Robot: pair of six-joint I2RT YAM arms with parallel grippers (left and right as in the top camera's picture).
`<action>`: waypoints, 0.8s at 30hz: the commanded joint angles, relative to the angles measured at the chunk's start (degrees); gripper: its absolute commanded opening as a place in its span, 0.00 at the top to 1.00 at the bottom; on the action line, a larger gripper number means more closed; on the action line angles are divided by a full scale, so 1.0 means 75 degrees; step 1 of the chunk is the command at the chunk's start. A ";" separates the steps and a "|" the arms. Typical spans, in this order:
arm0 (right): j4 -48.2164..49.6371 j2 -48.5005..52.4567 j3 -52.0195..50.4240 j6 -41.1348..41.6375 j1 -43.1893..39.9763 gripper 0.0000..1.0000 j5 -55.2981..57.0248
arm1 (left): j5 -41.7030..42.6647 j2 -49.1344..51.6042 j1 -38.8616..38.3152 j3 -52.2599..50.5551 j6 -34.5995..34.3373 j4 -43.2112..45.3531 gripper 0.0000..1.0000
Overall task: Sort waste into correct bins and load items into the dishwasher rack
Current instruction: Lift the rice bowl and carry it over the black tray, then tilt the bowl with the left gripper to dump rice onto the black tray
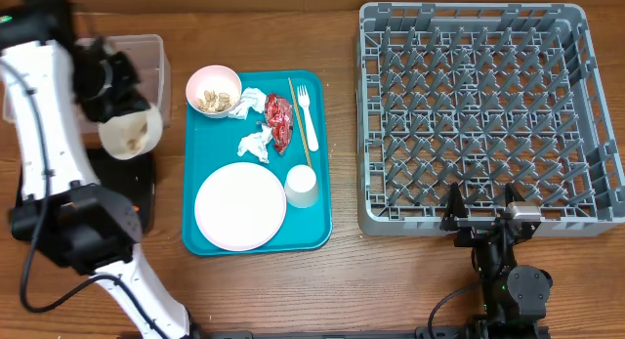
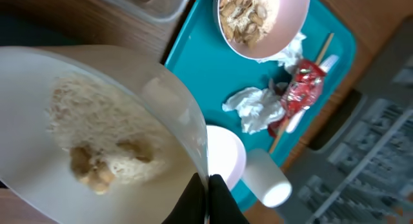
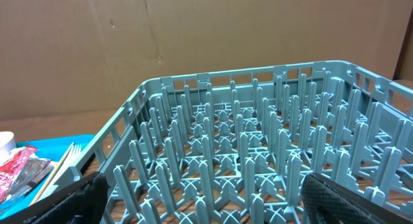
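Lengthwise on teal tray (image 1: 210, 144), fork (image 1: 307, 109), tines toward far edge

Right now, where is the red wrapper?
In the overhead view, the red wrapper lies on the teal tray, between the crumpled napkins and the wooden stick.

Serving tray (image 1: 220, 144) mid-table; rack (image 1: 488, 114) at its 3 o'clock, tub (image 1: 149, 54) at 10. On tray: bowl (image 1: 214, 90) at 11, plate (image 1: 239, 207) at 7.
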 commanded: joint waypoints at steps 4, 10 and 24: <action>0.0050 -0.0061 -0.0079 0.0023 0.0041 0.00 0.0105 | 0.1792 -0.0277 0.1236 -0.0067 0.0909 -0.0050 0.96; 0.0050 -0.0061 -0.0079 0.0026 0.0041 0.00 0.0102 | 0.2124 -0.0277 0.1976 -0.0935 0.1306 -0.0050 0.96; 0.0050 -0.0061 -0.0079 0.0023 0.0041 0.00 0.0102 | 0.3998 -0.0277 0.3389 -0.2891 0.2906 0.0294 0.96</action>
